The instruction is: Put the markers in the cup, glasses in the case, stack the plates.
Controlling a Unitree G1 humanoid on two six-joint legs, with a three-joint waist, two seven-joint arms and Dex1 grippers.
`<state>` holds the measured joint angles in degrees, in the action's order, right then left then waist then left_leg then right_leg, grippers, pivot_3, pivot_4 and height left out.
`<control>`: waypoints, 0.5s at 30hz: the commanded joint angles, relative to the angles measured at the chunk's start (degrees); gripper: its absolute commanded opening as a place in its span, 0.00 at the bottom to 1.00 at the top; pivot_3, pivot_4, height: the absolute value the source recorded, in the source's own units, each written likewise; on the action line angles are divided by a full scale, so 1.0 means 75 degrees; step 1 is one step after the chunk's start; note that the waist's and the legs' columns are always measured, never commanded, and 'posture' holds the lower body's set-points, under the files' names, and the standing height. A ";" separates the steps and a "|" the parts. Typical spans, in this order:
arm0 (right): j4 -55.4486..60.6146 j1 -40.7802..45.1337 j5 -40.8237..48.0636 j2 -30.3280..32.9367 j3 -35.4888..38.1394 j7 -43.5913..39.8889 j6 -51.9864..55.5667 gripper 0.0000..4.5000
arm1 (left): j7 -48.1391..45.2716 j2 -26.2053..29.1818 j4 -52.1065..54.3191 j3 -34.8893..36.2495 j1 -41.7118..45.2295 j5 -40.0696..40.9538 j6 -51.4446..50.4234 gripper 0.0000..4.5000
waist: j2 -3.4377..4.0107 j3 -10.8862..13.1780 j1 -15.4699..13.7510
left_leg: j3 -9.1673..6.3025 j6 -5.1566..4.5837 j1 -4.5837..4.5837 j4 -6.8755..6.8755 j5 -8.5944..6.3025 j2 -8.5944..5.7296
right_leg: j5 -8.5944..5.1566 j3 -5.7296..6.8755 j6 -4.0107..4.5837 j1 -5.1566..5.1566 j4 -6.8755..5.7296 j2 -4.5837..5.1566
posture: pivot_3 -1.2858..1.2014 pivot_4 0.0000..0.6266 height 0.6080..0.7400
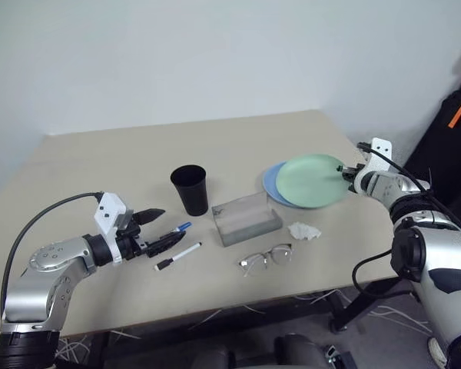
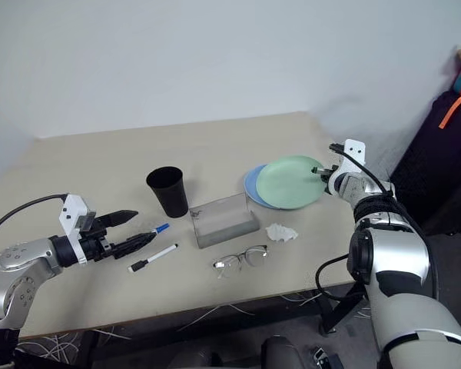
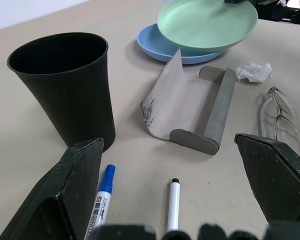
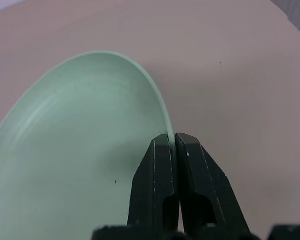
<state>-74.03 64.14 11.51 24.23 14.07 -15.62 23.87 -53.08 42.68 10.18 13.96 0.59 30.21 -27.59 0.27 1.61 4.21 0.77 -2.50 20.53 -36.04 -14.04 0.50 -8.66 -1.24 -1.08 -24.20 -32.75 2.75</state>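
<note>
At the lower left of the head view my left gripper point(image 1: 155, 229) hangs just above the table point(image 1: 84, 161), its fingers spread wide with nothing between them. Right at its tips lie the two markers: the blue-capped marker point(image 1: 180, 228) pointing up toward the cup, and the black-capped marker point(image 1: 178, 256) just below it, both flat on the tabletop. A little right of centre, near the front edge, the glasses point(image 1: 266, 257) rest folded on the table. Just above them sits the grey case point(image 1: 246, 218), open, with a small crumpled tissue point(image 1: 303, 231) to its right. The black cup point(image 1: 190, 189) stands upright left of the case, close to the middle of the frame. Farther back, in the centre right, my right gripper point(image 4: 172, 146) has its fingers pressed together on the rim of the mint green plate point(image 1: 313, 181), which sits tilted and overlapping the light blue plate point(image 1: 270, 183) underneath it.
</note>
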 commanded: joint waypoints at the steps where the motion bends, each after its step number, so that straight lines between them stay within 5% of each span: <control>1: 0.0050 0.0376 -0.0014 -0.0047 0.0157 0.0137 -0.0264 0.00 | 0.0004 0.0046 0.0265 0.0142 0.0123 0.0111 0.0037 1.00 | 0.0000 0.0000 0.0000 | 0.0000 0.0000 0.0000 0.0001 0.0000 -0.0001 | 0.0000 -0.0006 0.0000 0.0000 0.0000 -0.0002 | 0.52 0.00 0.94; 15: -0.0117 0.0526 -0.0083 -0.0576 0.0388 0.0503 -0.0619 0.00 | 0.0030 0.0091 0.0437 0.0279 -0.0023 0.0153 -0.0025 1.00 | -0.0001 0.0000 0.0016 | -0.0005 0.0000 0.0002 0.0004 0.0000 -0.0006 | 0.0001 -0.0180 -0.0002 0.0008 0.0005 -0.0114 | 0.52 0.00 0.94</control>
<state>-75.83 65.14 11.10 19.88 16.42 -12.34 20.65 -53.02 42.69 11.22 14.29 0.23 30.28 -28.08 0.27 1.61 4.34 0.74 -2.50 20.55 -36.01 -14.05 0.47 -8.66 -2.59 -1.09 -24.14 -32.71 1.89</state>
